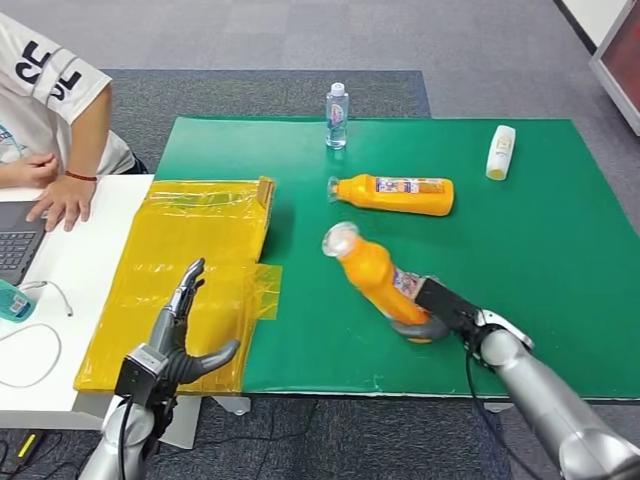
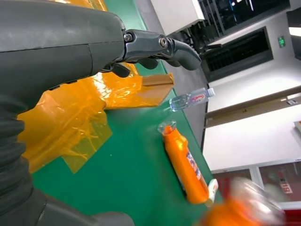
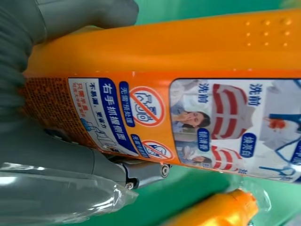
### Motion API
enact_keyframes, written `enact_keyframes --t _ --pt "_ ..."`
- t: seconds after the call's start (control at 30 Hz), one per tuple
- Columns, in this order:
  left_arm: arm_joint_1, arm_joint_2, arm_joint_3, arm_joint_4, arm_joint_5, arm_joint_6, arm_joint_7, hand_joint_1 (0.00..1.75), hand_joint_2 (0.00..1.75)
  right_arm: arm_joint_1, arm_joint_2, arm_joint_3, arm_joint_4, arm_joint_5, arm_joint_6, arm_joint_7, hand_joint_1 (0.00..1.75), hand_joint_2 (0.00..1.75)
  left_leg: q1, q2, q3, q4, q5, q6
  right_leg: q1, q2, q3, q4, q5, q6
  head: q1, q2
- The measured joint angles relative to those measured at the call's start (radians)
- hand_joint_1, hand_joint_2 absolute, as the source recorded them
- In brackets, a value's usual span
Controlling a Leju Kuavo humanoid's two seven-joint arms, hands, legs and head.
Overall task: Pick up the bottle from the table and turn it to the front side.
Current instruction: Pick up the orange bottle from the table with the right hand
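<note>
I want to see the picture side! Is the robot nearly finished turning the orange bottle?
Halfway. The right hand already grips the orange bottle and has it tilted up off the green table. Turning is left: its label shows in the wrist view.

Two orange plastic bottles (image 1: 371, 270) (image 1: 395, 194), one small clear water bottle (image 1: 336, 115), one white bottle (image 1: 500, 152), one yellow plastic sheet (image 1: 181, 280).

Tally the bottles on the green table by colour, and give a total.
Orange bottles: 2, one lying flat and one held by the right robot hand
Clear bottles: 1, standing upright
White bottles: 1, lying near the far edge
Total: 4
</note>
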Motion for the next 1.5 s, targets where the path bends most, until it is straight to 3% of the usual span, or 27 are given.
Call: enact_keyframes --t 0.13,0.3,0.67,0.87,1.1,1.27,1.5 --pt "0.015 0.002 0.008 -0.013 0.000 0.001 -0.001 0.00 1.75 0.168 -0.006 -0.192 -0.157 -0.160 0.125 -0.019 1.75 1.75 0.000 0.000 -0.002 0.000 -0.001 -0.001 0.000 0.000 -0.003 0.000 -0.001 -0.001 0.000 0.000" --pt "0.033 0.003 0.014 -0.034 -0.001 0.001 -0.001 0.00 1.75 0.296 -0.001 -0.355 -0.308 -0.272 0.219 -0.034 1.75 1.75 0.000 0.000 -0.004 0.000 -0.002 -0.001 0.000 -0.001 -0.004 0.000 -0.004 0.000 0.000 0.000" --pt "0.042 0.004 0.020 -0.055 -0.011 -0.002 0.004 0.00 1.75 0.404 0.036 -0.499 -0.462 -0.304 0.279 -0.026 1.75 1.75 0.000 0.000 -0.004 0.000 -0.003 -0.001 0.000 0.000 -0.005 0.000 -0.004 0.000 0.000 0.000" --pt "0.042 0.004 0.020 -0.055 -0.009 -0.016 0.013 0.00 1.75 0.424 0.054 -0.508 -0.503 -0.284 0.282 -0.028 1.75 1.75 0.000 0.000 -0.004 0.000 -0.003 -0.001 0.000 0.000 -0.005 0.000 -0.004 0.000 0.000 0.000" --pt "0.021 0.016 0.011 -0.049 0.081 -0.170 0.010 0.00 1.75 0.419 0.062 -0.477 -0.543 -0.209 0.281 -0.043 1.75 1.75 0.000 0.000 -0.005 0.000 -0.003 -0.001 0.000 0.000 -0.005 0.000 -0.004 0.000 0.000 0.000" --pt "-0.038 0.104 -0.055 -0.030 0.208 -0.432 0.003 0.00 1.75 0.351 0.058 -0.387 -0.540 -0.167 0.281 -0.052 1.75 1.75 0.000 0.001 -0.005 0.000 -0.001 -0.002 0.000 0.000 -0.006 0.001 -0.002 -0.002 0.000 0.000" --pt "-0.151 0.250 -0.172 -0.011 0.225 -0.497 0.000 0.00 1.75 0.224 0.051 -0.220 -0.497 -0.165 0.256 -0.062 1.75 1.75 0.001 0.001 -0.005 0.000 0.001 -0.003 0.001 0.000 -0.007 0.002 -0.001 -0.003 0.000 0.000"
